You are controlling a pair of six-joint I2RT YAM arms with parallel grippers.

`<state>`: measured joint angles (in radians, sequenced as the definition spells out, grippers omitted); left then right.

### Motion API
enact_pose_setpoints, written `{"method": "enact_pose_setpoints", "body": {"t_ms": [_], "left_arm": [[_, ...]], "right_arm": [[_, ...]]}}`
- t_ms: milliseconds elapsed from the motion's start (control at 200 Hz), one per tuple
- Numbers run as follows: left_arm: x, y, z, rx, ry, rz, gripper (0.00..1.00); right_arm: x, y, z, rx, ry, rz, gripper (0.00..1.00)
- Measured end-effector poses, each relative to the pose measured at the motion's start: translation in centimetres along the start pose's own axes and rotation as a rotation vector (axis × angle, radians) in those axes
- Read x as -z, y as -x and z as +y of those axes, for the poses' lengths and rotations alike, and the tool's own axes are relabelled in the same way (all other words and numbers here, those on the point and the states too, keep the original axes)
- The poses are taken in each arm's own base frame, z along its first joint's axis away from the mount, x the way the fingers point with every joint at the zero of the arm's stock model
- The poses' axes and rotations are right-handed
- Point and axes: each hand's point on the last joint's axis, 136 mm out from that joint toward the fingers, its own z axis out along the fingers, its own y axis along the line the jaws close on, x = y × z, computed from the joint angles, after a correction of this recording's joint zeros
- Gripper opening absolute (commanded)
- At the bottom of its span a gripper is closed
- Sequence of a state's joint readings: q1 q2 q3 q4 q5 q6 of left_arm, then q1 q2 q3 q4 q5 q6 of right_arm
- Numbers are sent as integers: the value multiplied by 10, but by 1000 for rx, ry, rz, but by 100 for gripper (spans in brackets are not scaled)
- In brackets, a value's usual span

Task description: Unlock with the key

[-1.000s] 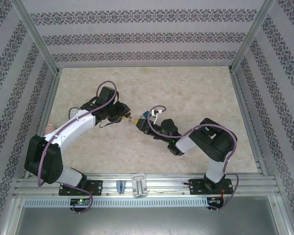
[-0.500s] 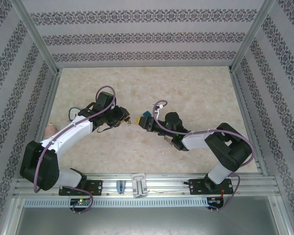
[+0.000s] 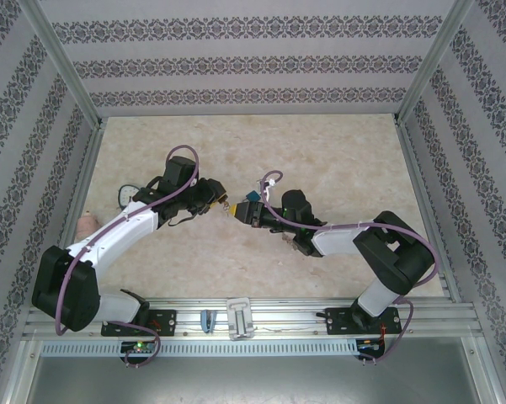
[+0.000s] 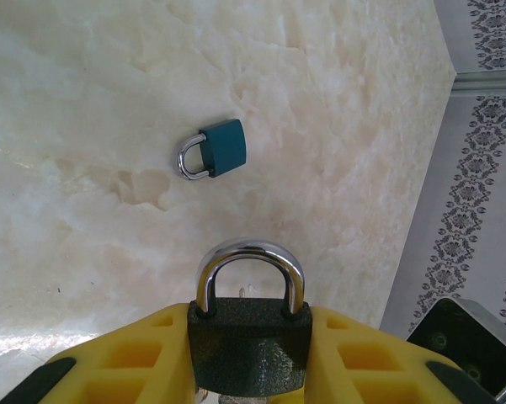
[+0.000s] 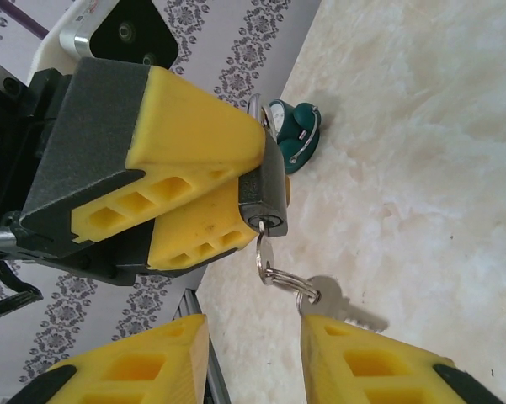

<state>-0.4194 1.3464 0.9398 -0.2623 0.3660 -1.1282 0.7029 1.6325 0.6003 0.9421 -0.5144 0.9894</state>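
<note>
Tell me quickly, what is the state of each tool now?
Left tool: closed on the dark padlock.
Right tool: open, holding nothing; the key sits in the padlock.

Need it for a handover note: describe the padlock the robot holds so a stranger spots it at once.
Find the left arm's yellow fingers over the marbled table: a dark grey padlock is clamped between them. Unlike the teal padlock lying on the table, it has a key in its keyhole, a second key dangling below.
</note>
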Motion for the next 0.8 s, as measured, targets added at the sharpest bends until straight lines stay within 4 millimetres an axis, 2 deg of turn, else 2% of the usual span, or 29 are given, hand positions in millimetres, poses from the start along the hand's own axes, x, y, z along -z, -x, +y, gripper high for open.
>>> {"method": "enact_pose_setpoints", "body": {"t_ms": [799], "left_arm": [[-2, -2, -8, -14, -46, 9, 31]], "right_arm": [[-12, 10, 2, -5, 13, -13, 34]]}}
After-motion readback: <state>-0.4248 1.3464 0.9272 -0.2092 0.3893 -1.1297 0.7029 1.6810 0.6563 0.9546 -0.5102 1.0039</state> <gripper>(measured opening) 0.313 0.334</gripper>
